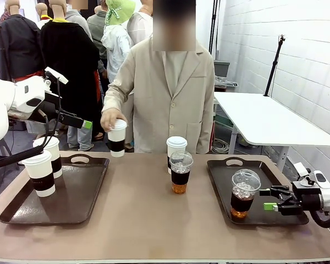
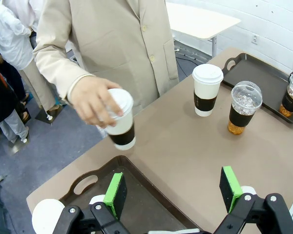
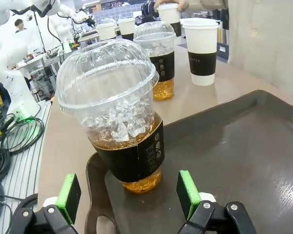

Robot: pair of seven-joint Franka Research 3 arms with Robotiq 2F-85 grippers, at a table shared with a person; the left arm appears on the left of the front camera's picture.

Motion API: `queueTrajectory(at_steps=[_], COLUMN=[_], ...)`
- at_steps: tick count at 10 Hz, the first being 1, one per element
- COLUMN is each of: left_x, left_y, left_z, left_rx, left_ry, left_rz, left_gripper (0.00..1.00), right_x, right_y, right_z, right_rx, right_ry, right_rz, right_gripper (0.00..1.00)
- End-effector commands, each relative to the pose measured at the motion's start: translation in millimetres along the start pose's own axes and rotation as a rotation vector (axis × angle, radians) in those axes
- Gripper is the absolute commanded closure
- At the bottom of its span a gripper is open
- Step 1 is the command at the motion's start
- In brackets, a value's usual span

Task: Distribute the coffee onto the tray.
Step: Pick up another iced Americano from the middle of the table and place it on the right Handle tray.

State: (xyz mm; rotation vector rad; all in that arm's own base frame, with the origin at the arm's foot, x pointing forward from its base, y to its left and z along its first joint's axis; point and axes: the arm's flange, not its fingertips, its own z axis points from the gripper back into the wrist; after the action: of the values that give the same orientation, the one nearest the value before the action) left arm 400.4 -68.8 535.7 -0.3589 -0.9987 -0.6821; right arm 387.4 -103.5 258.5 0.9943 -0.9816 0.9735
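Two white lidded coffee cups (image 1: 44, 172) stand on the left tray (image 1: 71, 206). A person's hand holds another white cup (image 1: 117, 138) in the air beyond the table's far edge. My left gripper (image 1: 86, 124) hovers open above that tray; in its wrist view the gripper (image 2: 173, 191) has the held cup (image 2: 122, 123) ahead of it. On the bare table stand a white cup (image 1: 176, 151) and an iced coffee (image 1: 181, 171). A second iced coffee (image 1: 243, 193) stands on the right tray (image 1: 275, 217), and my right gripper (image 1: 271, 203) is open just beside it. The cup (image 3: 119, 112) sits just beyond the green pads (image 3: 188, 192).
A white side table (image 1: 264, 118) stands at the back right. Brown tabletop (image 1: 154, 220) lies bare between the two trays. The person stands at the far edge, centre. Cables lie on the floor beside the table in the right wrist view.
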Motion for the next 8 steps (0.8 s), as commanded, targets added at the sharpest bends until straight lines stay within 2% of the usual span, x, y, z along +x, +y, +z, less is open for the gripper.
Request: queueTrajectory(at_steps=[1, 4, 8], left_x=[-0.9, -0.9, -0.9], left_y=[-0.1, -0.1, -0.1], left_z=[-1.0, -1.0, -1.0], left_rx=[0.002, 0.002, 0.002], left_ry=[0.003, 0.003, 0.003], left_rz=[0.009, 0.009, 0.009], left_gripper=[0.00, 0.00, 0.00], right_x=[-1.1, -0.3, 22.8], right_y=[0.0, 0.0, 2.6], right_z=[-3.5, 0.0, 34.5], right_rx=[0.009, 0.000, -0.031], right_ry=[0.003, 0.000, 0.041], right_rz=[-0.003, -0.001, -0.029], right_gripper=[0.00, 0.00, 0.00])
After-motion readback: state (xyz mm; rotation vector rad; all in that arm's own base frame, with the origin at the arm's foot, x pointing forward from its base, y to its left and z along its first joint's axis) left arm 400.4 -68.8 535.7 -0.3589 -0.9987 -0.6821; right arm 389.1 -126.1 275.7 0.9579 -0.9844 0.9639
